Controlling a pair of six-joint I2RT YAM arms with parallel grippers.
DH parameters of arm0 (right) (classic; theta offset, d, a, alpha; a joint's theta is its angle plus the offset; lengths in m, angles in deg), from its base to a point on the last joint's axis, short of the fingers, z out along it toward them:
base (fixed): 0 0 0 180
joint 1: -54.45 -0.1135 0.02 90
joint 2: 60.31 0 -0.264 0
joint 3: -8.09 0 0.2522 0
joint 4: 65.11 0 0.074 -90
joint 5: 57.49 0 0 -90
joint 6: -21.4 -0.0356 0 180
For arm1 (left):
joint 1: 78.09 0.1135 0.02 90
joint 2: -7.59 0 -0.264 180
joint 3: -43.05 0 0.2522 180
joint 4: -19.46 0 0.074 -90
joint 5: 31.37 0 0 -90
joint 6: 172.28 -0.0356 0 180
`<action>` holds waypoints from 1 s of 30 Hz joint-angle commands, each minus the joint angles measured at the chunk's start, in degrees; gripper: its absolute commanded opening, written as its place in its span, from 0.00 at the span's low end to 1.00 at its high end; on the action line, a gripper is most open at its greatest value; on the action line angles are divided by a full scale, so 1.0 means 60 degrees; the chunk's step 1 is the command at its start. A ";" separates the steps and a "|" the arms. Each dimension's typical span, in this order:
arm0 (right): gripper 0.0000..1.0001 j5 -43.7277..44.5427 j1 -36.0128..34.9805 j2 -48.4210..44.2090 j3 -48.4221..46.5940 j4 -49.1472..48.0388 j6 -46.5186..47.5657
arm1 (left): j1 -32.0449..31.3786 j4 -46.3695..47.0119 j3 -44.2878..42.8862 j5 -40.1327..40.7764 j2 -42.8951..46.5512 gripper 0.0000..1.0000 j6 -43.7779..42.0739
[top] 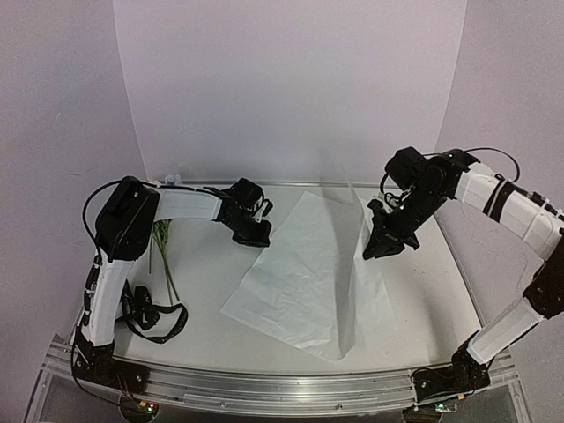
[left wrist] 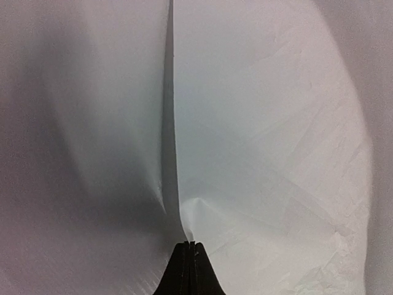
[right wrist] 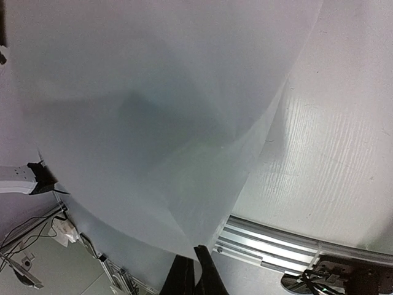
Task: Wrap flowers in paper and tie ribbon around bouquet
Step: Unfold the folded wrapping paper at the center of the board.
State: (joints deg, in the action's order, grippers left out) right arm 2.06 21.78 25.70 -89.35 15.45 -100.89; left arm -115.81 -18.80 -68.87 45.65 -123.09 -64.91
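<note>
White paper [top: 295,282] lies spread across the middle of the table. My left gripper [top: 256,236] is shut on the paper's left edge, and in the left wrist view a small pinched fold of paper [left wrist: 264,153] rises from the closed tips [left wrist: 190,244]. My right gripper [top: 381,242] is shut on a sheet edge and holds it up, so that sheet stands as a thin curtain [right wrist: 153,123] above its tips [right wrist: 199,249]. The flowers' green stems [top: 163,247] lie at the left under my left arm, with the blooms hidden. The black ribbon [top: 159,319] lies looped near the left base. No wrapped bouquet is in view.
The aluminium rail [top: 291,388] runs along the table's near edge and also shows in the right wrist view [right wrist: 270,243]. White walls close in the back and both sides. Bare table [top: 423,291] lies to the right of the sheets.
</note>
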 commanded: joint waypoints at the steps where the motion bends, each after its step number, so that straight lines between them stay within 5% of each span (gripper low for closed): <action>1: 0.00 0.1204 -0.0020 -0.0915 0.0716 0.0422 0.0261 | 0.0056 -0.0247 0.0281 0.0884 0.0743 0.00 0.0030; 13: 0.00 0.3378 -0.0053 -0.2300 0.4024 -0.0280 -0.1363 | 0.0828 -0.1514 -0.0542 0.1671 0.0952 0.00 -0.1069; 22: 0.00 0.4270 -0.0877 -0.1138 0.5575 -0.2831 -0.3867 | 0.1156 -0.1678 -0.1668 0.1641 0.0263 0.00 -0.1383; 30: 0.11 0.5549 -0.1974 -0.0099 0.5910 -0.4539 -0.5660 | 0.1552 -0.1653 -0.1907 0.1475 -0.0128 0.00 -0.1770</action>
State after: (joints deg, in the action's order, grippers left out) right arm 28.67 12.97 22.81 -54.65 -4.35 -127.17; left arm -108.12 -28.39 -78.46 54.34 -122.22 -73.24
